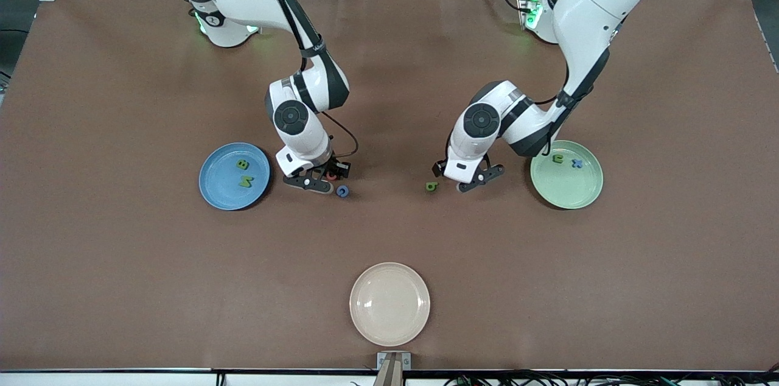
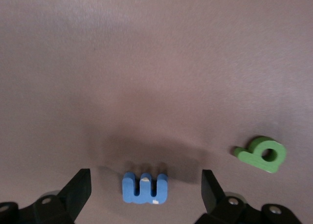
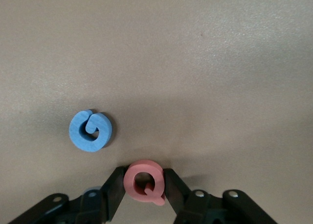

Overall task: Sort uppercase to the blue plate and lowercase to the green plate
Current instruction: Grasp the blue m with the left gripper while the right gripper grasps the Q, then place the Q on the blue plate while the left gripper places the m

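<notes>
Blue plate (image 1: 213,194) at the right arm's end of the table carries green B (image 1: 242,164) and green N (image 1: 245,181). Beside it, the right gripper (image 3: 145,185) is down at the table, fingers pinching the red Q (image 3: 143,180); blue G (image 3: 91,131) lies just beside. Green b (image 1: 431,186) lies on the cloth. Left gripper (image 2: 145,187) hangs low, fingers spread around blue m (image 2: 145,189), apart from it. Green plate (image 1: 569,194) holds green u (image 1: 557,159) and blue x (image 1: 576,163).
</notes>
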Controlling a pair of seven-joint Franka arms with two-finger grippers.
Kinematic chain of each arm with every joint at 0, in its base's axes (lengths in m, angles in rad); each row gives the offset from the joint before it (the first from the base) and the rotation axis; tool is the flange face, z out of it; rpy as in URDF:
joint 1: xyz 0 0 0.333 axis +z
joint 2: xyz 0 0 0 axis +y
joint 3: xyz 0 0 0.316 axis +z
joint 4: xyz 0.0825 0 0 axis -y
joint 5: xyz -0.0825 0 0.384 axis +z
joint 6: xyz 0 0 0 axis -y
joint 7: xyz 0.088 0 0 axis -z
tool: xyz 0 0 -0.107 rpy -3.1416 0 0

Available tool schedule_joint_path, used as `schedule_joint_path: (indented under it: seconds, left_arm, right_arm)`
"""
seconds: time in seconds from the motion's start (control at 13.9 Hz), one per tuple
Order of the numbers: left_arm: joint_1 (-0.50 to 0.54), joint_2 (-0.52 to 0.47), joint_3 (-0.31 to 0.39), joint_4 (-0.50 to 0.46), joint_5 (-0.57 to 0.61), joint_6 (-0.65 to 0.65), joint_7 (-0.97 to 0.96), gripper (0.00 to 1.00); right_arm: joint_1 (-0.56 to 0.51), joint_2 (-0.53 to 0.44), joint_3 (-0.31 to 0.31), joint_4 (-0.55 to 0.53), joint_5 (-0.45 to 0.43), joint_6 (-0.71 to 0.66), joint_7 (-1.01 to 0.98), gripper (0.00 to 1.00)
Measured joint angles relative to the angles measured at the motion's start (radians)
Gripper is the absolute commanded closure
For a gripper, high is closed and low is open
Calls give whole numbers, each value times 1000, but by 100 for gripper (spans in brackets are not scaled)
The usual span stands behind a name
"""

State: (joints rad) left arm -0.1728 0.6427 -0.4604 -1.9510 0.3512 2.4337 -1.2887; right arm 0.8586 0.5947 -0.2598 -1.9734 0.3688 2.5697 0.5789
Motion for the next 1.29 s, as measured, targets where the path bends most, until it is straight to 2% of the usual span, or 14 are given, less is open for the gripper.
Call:
schedule_joint_path:
  seconds: [0.07, 0.14, 0.36, 0.43, 0.57, 0.72, 0.93, 1.29]
  left_arm:
    - [-12, 3, 8, 1, 3, 0, -9, 3]
    - [-17, 4, 11, 2, 4, 0, -11, 9]
    - [-17, 4, 12, 6, 5, 1, -12, 34]
    - [-17, 4, 11, 10, 5, 2, -12, 39]
    - [-18, 4, 11, 13, 5, 3, -12, 50]
    - [-18, 3, 11, 14, 5, 2, -12, 55]
    - [-18, 0, 11, 15, 5, -2, -12, 72]
    - [-13, -6, 11, 14, 5, -3, -12, 81]
  right_arm:
    - [-1, 0, -4, 1, 1, -5, 0, 100]
    - [-5, -3, -10, 3, 1, -27, -2, 100]
    - [-65, -51, -45, 19, 1, -207, -101, 100]
    - [-99, -83, -64, 23, 0, -281, -159, 100]
    - [-145, -150, -127, 25, -1, -409, -284, 99]
    - [-154, -192, -223, 13, -8, -488, -428, 99]
    - [-161, -197, -317, -48, -20, -483, -584, 99]
    - [-213, -176, -338, -108, -26, -335, -727, 98]
